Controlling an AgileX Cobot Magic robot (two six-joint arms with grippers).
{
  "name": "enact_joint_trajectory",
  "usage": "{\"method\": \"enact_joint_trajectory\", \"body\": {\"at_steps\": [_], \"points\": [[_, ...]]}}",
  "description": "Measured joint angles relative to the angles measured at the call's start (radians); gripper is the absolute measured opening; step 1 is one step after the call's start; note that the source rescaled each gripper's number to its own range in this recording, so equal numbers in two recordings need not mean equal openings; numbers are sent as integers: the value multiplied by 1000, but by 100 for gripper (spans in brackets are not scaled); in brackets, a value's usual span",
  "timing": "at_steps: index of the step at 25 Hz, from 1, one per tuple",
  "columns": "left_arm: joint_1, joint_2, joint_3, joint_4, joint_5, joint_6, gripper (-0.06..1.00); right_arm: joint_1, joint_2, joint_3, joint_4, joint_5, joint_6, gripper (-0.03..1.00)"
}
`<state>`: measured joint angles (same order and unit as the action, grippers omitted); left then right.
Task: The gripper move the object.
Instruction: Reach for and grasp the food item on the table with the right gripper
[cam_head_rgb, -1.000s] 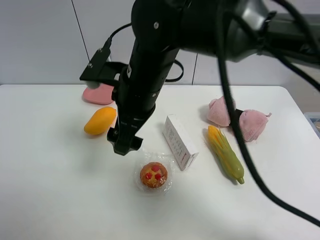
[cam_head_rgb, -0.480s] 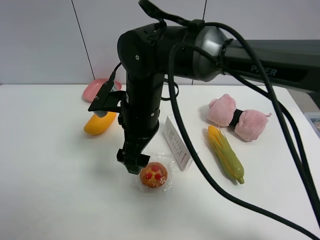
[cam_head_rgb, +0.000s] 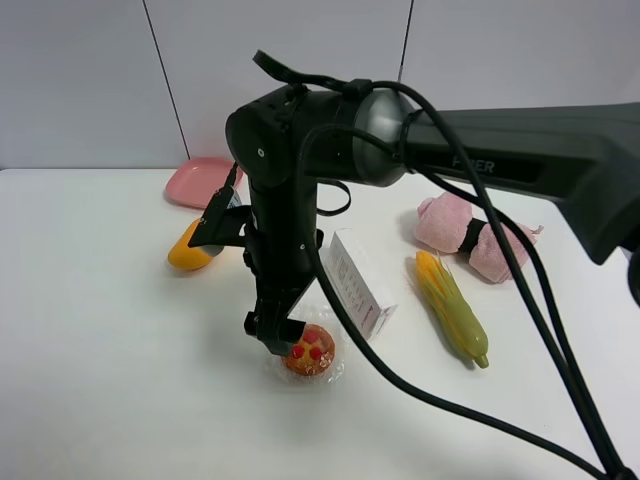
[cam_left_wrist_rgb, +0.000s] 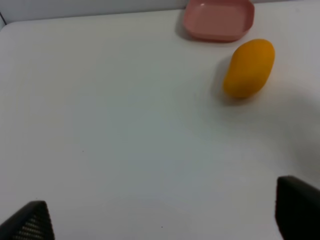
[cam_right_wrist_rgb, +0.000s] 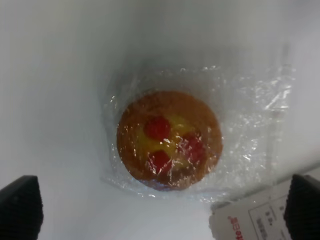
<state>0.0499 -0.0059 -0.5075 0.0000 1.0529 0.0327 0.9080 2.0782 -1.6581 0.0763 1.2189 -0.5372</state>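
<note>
The right gripper (cam_head_rgb: 279, 336) hangs over the object (cam_head_rgb: 311, 351), a wrapped tart lying on the tabletop (cam_head_rgb: 100, 350) about mid-width, nearer the front edge than the back. From the high camera the gripper's black tip covers the tart's left part, so contact with the crinkled wrap cannot be judged. In the right wrist view the gripper (cam_right_wrist_rgb: 161, 207) is spread wide: only its two dark fingertips (cam_right_wrist_rgb: 20, 207) show, cut off at the frame corners, with the object (cam_right_wrist_rgb: 169, 140) in plain sight between and beyond them, nothing clamped.

The white box (cam_head_rgb: 358, 285) lies just beside the tart toward the right edge; only one printed corner of it (cam_right_wrist_rgb: 250, 220) enters the wrist view, its text too blurred to read. The mango (cam_head_rgb: 188, 250) and the pink plate (cam_head_rgb: 198, 180), toward the back left, are partly hidden behind the arm. Cables cross the pink plush (cam_head_rgb: 475, 235) near the back right; the corn (cam_head_rgb: 452, 305) lies in front of it.

The left gripper (cam_left_wrist_rgb: 162, 215) shows only as two blurred dark tips at the frame's corners, parted, with bare tabletop between; the mango (cam_left_wrist_rgb: 249, 67) and plate (cam_left_wrist_rgb: 218, 20) lie beyond.
</note>
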Motion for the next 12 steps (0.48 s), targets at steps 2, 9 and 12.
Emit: {"method": "enact_joint_trajectory", "body": {"at_steps": [2, 9, 12], "points": [[0, 0, 0, 0, 0, 0, 100, 0, 10, 10, -1, 0, 0, 94], [0, 0, 0, 0, 0, 0, 100, 0, 23, 92, -2, -8, 1, 94], [0, 0, 0, 0, 0, 0, 100, 0, 23, 108, -13, -17, 1, 94]]}}
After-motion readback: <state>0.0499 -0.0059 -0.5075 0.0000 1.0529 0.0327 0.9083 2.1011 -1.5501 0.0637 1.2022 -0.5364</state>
